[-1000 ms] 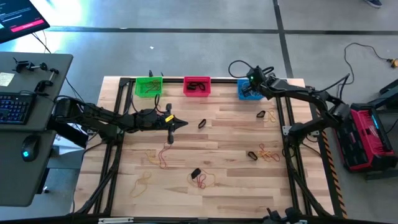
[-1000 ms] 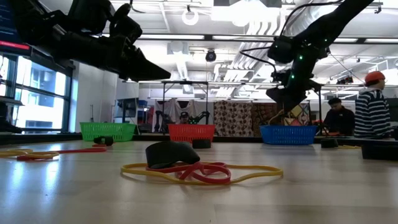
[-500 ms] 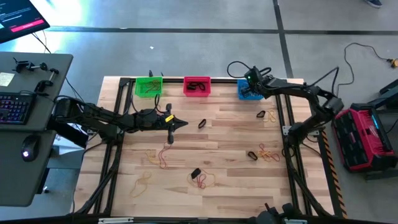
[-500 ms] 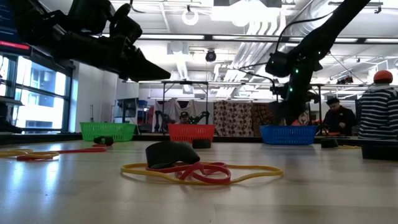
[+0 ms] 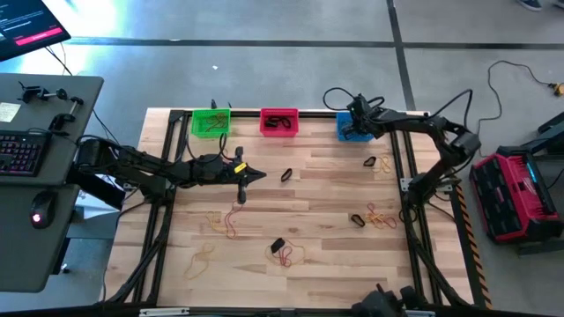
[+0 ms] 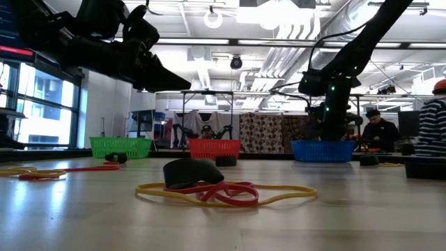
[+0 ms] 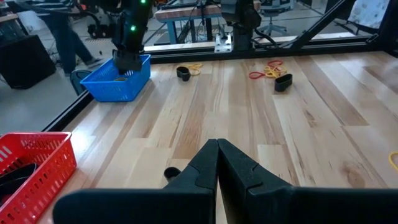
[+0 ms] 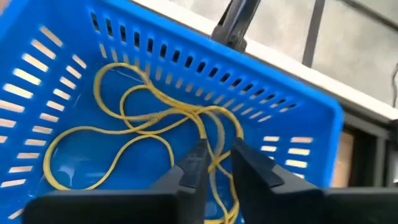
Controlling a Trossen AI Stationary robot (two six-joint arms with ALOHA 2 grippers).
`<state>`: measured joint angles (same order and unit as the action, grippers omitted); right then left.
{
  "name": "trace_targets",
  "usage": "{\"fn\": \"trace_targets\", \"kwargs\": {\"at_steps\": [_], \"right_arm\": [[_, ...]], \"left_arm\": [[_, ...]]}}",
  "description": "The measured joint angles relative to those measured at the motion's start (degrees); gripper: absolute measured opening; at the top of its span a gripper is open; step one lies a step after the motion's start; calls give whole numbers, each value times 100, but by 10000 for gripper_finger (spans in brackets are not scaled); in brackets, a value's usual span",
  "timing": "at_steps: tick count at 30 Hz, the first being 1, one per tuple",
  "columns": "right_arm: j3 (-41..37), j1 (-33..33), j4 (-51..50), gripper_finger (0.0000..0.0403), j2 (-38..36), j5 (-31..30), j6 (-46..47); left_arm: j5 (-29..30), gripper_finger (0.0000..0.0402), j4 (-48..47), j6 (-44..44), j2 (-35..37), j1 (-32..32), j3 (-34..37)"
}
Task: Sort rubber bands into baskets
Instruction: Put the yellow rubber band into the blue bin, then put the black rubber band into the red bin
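**Right gripper down in the blue basket, yellow bands just beyond the tips**

Right gripper (image 8: 214, 160) inside the blue basket (image 5: 355, 129) at the table's (image 5: 326, 220) far right corner, fingers a little apart with a narrow gap between. Directly ahead of the tips and partly threading through that gap: tangled yellow rubber bands (image 8: 143, 118), lying flat on the basket floor in long, loose overlapping loops. Whether a strand is pinched or merely passing between the fingers: cannot tell. Likely a release, with a straight lift out to follow.

Left gripper (image 5: 254, 174) hanging over mid-table, fingers pressed together, holding nothing; nearest to the small black band (image 5: 286, 175) just beside its tip and to the red and yellow bands (image 5: 232, 218) below it. Loose pile (image 5: 380, 216) of red, yellow and black bands nearer the right arm.

Bands thin, limp, rubbery, easily snagged on one another. Baskets rigid slotted plastic, rectangular: green basket (image 5: 211, 122), red basket (image 5: 279, 122) and the blue one in a row along the far edge. Table of pale wooden planks, smooth.
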<state>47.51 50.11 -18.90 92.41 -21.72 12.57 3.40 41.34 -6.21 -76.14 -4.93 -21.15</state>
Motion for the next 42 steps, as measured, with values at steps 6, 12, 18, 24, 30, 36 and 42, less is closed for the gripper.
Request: {"fn": "trace_targets", "kwargs": {"at_steps": [6, 12, 18, 24, 30, 36, 42], "right_arm": [[0, 66, -73, 117, 88, 105, 85], [0, 18, -710, 107, -363, -20, -357], [0, -351, -774, 12, -1187, 244, -932], [-33, -1247, -550, 7, -1657, 284, -855], [-541, -2301, 595, 3, -1682, 469, -729], [-1299, -3358, 2384, 0, -1682, 536, -484], [-1914, -4204, 3514, 0, -1682, 135, -188]], "left_arm": [[0, 0, -1, 22, 0, 0, 0], [-39, 0, 0, 62, 0, -2, 0], [-40, 0, 0, 140, 0, -2, 0], [-39, 0, -8, 209, 0, -1, 0], [130, 0, -488, 625, 0, 2, 0], [515, 5, -741, 1050, -134, 24, -3], [533, 33, -727, 1066, -581, 135, -272]]}}
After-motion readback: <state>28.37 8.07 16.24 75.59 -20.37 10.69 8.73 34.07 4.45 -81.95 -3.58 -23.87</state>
